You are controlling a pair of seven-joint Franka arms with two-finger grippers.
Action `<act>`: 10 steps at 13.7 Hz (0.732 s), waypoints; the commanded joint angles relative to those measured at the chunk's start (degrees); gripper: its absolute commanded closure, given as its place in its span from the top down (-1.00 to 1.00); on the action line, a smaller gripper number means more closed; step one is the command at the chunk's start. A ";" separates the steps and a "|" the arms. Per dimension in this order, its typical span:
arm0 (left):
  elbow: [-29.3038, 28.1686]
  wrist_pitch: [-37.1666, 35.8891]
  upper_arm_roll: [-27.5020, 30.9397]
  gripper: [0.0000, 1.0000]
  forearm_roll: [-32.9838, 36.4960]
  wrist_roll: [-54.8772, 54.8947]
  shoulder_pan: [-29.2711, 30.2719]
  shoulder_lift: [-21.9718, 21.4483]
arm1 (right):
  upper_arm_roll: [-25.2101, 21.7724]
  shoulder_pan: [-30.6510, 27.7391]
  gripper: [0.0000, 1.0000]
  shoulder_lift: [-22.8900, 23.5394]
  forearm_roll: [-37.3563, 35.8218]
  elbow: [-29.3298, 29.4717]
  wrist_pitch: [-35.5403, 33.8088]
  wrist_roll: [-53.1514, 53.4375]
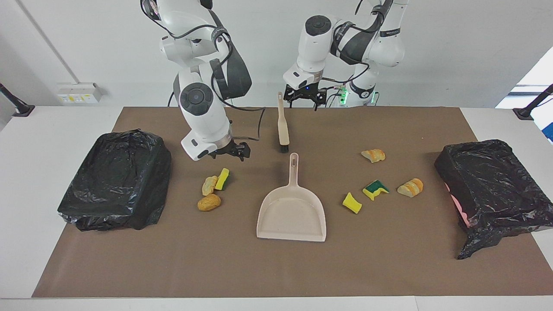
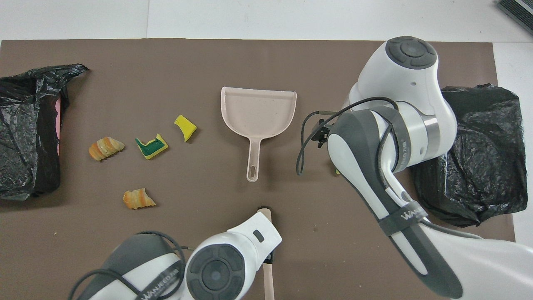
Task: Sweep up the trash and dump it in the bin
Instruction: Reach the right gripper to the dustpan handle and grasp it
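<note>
Trash lies loose on the brown mat [image 1: 276,268] in two clusters, one on each side of the dustpan. None of it has been swept yet.

The left gripper [image 1: 304,96] hangs just beside the top of the brush handle, near the robots' edge of the mat, jaws apart and holding nothing. It seems lined up to take the brush [image 1: 282,125], which lies flat with its handle toward the robots and its black bristles toward the dustpan.

The right gripper [image 1: 233,151] hovers well above the mat, jaws apart and empty, between the brush and the cluster at the right arm's end. It looks headed for that cluster.

The dustpan [image 1: 291,214] sits mid-mat, handle [image 1: 294,166] pointing at the robots and open mouth facing away, so either arm can take it without turning it.

At the right arm's end sit a tan lump [image 1: 209,202], a pale bread piece [image 1: 209,185] and a yellow sponge chunk [image 1: 222,179], the last two touching. At the left arm's end are a bread slice [image 1: 373,155], a green-backed sponge [image 1: 375,189], a second bread slice [image 1: 410,187] and a curled yellow sponge [image 1: 352,203], each apart from the others.

A bin lined with black plastic stands at each end: one [image 1: 116,181] by the right arm's cluster, the other [image 1: 492,190] at the left arm's end, its liner trailing over the mat edge. Bare mat lies around both clusters, with most open room on the side away from the robots. That liner could probably snag a passing tool.
</note>
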 commanded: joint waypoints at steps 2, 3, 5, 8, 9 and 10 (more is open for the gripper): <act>-7.32 7.93 0.98 1.00 -1.86 -5.50 -7.90 0.37 | -0.02 1.59 1.00 8.77 4.33 9.54 1.43 5.16; -7.68 9.25 0.98 1.00 -3.35 -5.76 -9.23 1.86 | -0.02 2.89 1.00 10.27 4.34 10.60 2.65 7.60; -8.65 12.85 0.98 1.00 -5.29 -7.17 -10.04 3.10 | -0.02 4.75 1.00 12.12 4.42 10.87 5.81 10.43; -9.18 13.22 0.98 1.00 -6.87 -9.71 -12.93 4.60 | -0.02 5.63 1.00 12.65 6.96 10.87 8.03 11.49; -9.44 13.13 0.98 1.00 -7.14 -10.16 -12.94 4.77 | -0.02 5.89 1.00 12.57 7.84 10.87 8.29 12.19; -10.14 13.13 0.89 0.99 -7.67 -11.29 -13.29 5.21 | 0.59 6.94 1.00 12.31 8.55 10.78 8.29 13.06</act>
